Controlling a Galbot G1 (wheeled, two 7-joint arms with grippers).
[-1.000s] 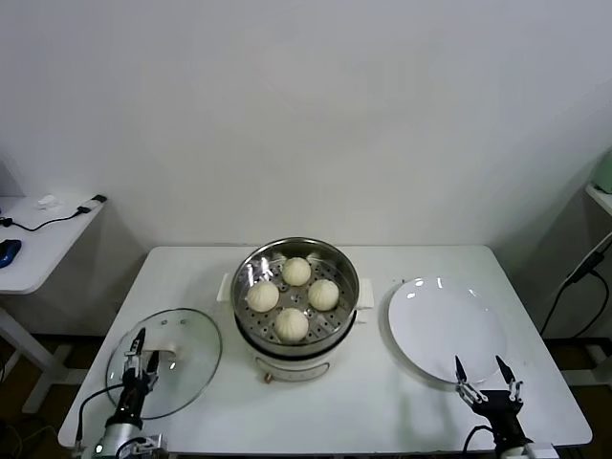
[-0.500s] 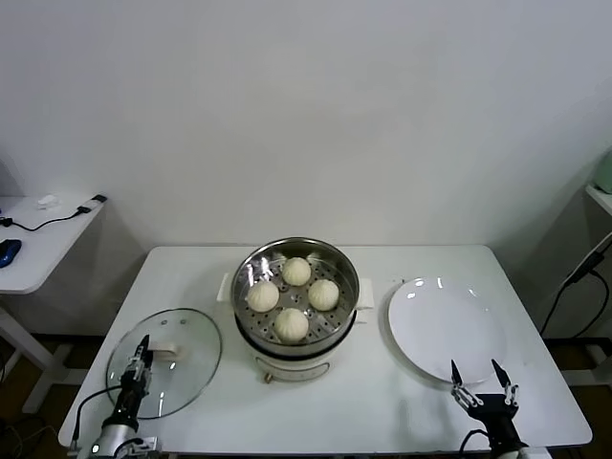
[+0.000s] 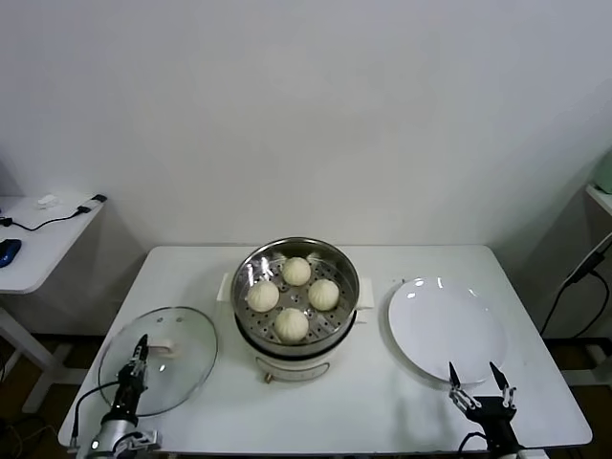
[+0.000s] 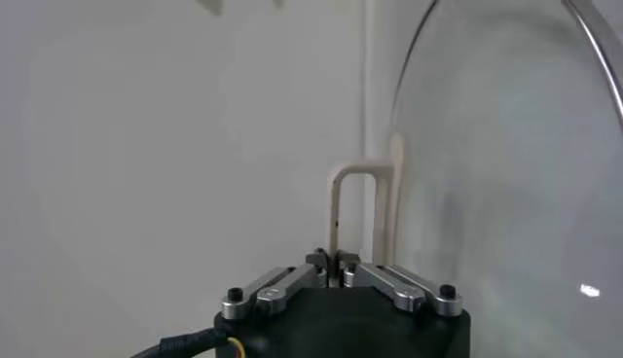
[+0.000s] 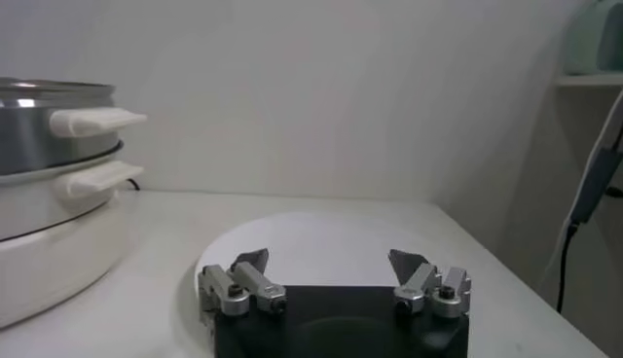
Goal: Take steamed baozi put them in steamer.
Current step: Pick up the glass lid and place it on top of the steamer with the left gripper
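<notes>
Sitting in the steamer point(image 3: 295, 287), four steamed baozi point(image 3: 291, 324) rested on its perforated steel floor: one toward the back, one on each side, one toward the front, all close together. There was one steamer, a shiny basket on a white pot base, at the middle of the white bench point(image 3: 382, 402). One glass lid point(image 3: 186, 349) lay flat on the bench to the steamer's left, and one white plate point(image 3: 446, 330) lay to its right, bare. The left gripper point(image 3: 138, 356) stood at the near-left edge of the bench over the lid's near part, its fingers nearly closed; in the left wrist view the tips were clamped on the lid's white handle point(image 4: 356, 209). The right gripper point(image 3: 474, 375) hung at the near-right edge of the bench, just in front of the plate's near rim, its fingers spread wide and holding nothing. Both grippers were well apart from the baozi, which lay between them and farther back.
</notes>
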